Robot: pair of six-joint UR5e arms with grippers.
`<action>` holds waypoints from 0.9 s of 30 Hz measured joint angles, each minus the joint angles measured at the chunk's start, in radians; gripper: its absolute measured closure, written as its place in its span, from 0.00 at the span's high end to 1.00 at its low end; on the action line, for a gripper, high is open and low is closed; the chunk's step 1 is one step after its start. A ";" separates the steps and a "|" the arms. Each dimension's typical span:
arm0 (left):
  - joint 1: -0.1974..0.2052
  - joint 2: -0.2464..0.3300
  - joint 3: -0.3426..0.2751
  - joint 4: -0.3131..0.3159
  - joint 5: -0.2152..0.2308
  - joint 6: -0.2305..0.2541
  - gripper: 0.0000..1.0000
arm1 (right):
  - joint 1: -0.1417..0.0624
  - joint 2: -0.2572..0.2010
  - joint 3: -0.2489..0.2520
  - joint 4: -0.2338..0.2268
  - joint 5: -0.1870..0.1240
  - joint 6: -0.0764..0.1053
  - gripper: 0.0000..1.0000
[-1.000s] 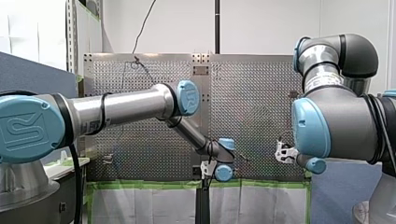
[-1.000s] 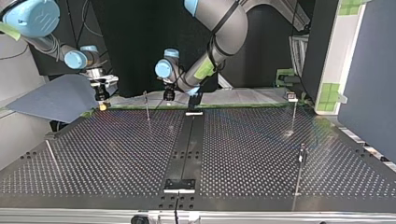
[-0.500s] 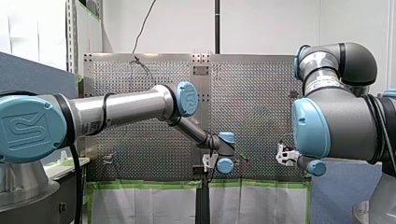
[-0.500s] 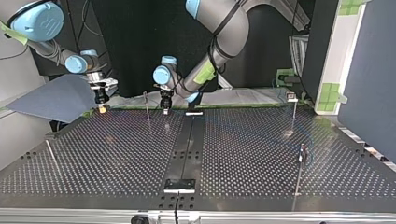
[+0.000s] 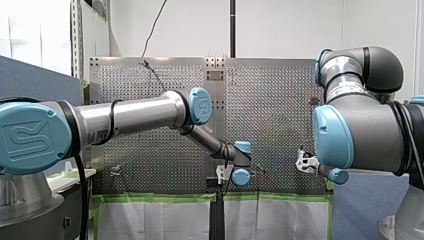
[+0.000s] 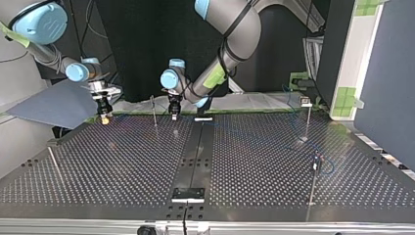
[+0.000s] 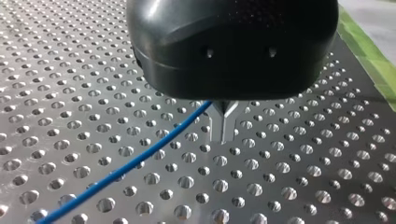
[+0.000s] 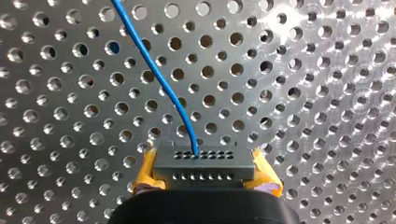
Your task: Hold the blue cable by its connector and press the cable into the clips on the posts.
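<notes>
Blue cable: right gripper clamps its grey rectangular connector block as anchor, left gripper pinches the run, likely for steering.

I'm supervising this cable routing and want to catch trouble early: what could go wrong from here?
The blue cable curves gently from where it leaves the connector; a hard pull might strain that joint or slip the connector from the yellow pads of my right gripper. Slack curls beside the post at the top view's right and might snag there.
</notes>
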 joint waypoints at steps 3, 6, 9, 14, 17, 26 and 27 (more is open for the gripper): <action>0.000 0.000 0.000 0.001 -0.004 -0.014 0.00 | 0.000 0.002 -0.006 0.000 -0.001 0.003 0.00; 0.001 0.000 0.000 0.003 -0.001 -0.027 0.31 | 0.000 0.003 -0.008 0.000 -0.001 0.004 0.00; 0.000 0.000 0.000 0.004 0.017 -0.034 1.00 | 0.000 0.004 -0.008 0.001 -0.002 0.002 0.00; -0.008 0.001 -0.003 -0.005 0.040 -0.061 1.00 | 0.000 0.006 -0.008 0.003 -0.003 0.000 0.00; -0.013 0.001 -0.006 -0.023 0.038 -0.063 1.00 | 0.002 0.007 -0.008 0.005 -0.003 -0.001 0.00; -0.033 0.030 -0.050 -0.083 0.041 -0.011 1.00 | 0.012 0.009 -0.009 0.012 -0.003 -0.004 0.00; -0.036 0.036 -0.057 -0.085 0.042 -0.004 1.00 | 0.012 0.009 -0.009 0.013 -0.003 -0.004 0.00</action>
